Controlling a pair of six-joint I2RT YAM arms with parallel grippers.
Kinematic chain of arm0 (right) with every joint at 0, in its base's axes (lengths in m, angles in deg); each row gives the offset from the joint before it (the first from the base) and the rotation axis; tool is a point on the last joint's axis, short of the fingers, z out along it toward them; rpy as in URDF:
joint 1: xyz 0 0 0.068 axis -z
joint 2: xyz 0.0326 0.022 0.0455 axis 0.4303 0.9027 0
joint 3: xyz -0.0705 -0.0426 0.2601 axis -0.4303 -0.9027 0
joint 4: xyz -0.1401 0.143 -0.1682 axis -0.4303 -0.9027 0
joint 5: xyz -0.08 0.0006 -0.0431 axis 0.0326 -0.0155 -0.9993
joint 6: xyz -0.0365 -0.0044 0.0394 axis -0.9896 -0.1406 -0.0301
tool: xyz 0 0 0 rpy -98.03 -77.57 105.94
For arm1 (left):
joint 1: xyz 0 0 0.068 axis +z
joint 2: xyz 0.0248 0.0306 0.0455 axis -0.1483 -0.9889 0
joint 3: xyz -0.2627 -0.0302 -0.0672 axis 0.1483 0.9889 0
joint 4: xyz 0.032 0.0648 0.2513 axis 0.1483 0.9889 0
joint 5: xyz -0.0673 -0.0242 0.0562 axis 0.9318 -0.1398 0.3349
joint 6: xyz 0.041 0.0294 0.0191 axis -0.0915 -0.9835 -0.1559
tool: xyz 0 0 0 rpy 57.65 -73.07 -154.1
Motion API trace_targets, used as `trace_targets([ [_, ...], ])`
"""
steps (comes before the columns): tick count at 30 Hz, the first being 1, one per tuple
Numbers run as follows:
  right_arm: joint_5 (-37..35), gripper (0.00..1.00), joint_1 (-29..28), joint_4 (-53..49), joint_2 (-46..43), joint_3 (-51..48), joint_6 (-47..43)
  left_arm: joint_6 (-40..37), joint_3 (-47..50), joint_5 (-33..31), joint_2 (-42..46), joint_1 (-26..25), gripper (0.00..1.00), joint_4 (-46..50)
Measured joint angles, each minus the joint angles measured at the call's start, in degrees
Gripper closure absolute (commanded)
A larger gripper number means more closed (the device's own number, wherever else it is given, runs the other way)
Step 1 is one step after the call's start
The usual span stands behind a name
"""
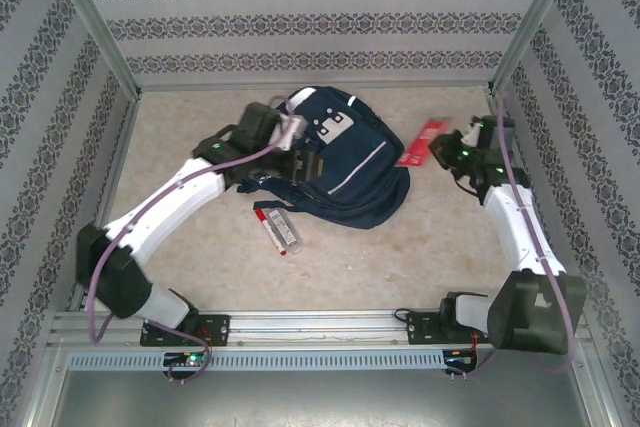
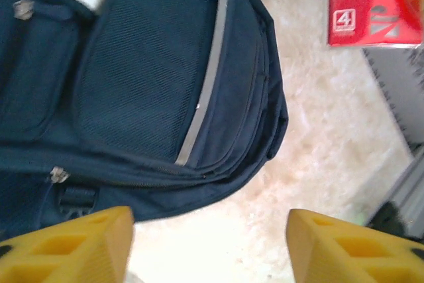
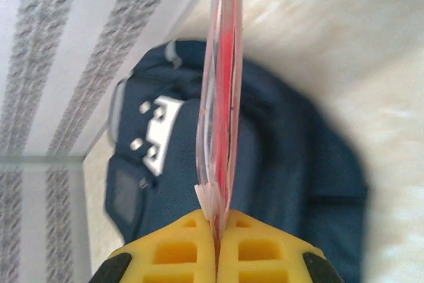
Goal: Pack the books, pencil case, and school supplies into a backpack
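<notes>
Looking down from above, the large navy-blue fabric backpack [image 1: 345, 172] lay at the centre of the pale table [image 1: 420, 247]. The left gripper [image 1: 303, 159] sat at the bag's left edge, and its finger spread could not be told there. At the right of the frame, the right gripper [image 1: 440, 150] held a small red flat packet [image 1: 420, 142] just beside the bag. A narrow clear plastic pencil case [image 1: 283, 232] lay below the bag, apart from it.

From the left wrist, the yellow fingers [image 2: 73, 243] stood wide apart in the bottom corners with only bare table between them. The backpack filled the upper left, a metal zip pull [image 2: 58, 175] showing at lower left. The packet sat in the upper right corner.

From the right wrist, the fingers were pressed together on the packet's near edge. The packet ran edge-on up the middle, with the backpack behind it.

The packet looked light, thin and glossy, so likely slippery, and an edge pinch could let it swing. The backpack seemed soft and saggy. The zip pull or a fold near the opening looked the best hold.
</notes>
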Motion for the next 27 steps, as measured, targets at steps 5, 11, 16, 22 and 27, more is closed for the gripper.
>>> trace_targets([
  [5, -0.4, 1.0, 8.0, -2.3, -5.4, -4.2, -1.6, -7.1, -15.0, -7.5, -15.5, -8.1, 0.21, 4.2],
  [11, -0.5, 1.0, 9.2, -3.8, -8.9, -7.0, -3.7, -13.3, -31.6, -15.0, -32.7, -13.1, 0.17, 11.3],
  [16, -0.5, 1.0, 8.8, -4.1, -9.9, -7.9, -4.1, -14.9, -40.9, -20.8, -41.9, -13.7, 0.27, 17.6],
  [22, -0.2, 1.0, 7.1, -4.1, -9.9, -7.9, -4.3, -17.3, -45.2, -24.7, -45.7, -13.7, 0.78, 22.2],
  [27, 2.2, 1.0, 5.2, -3.1, -9.6, -7.9, -3.3, -20.6, -46.3, -25.7, -45.7, -14.0, 1.0, 23.5],
])
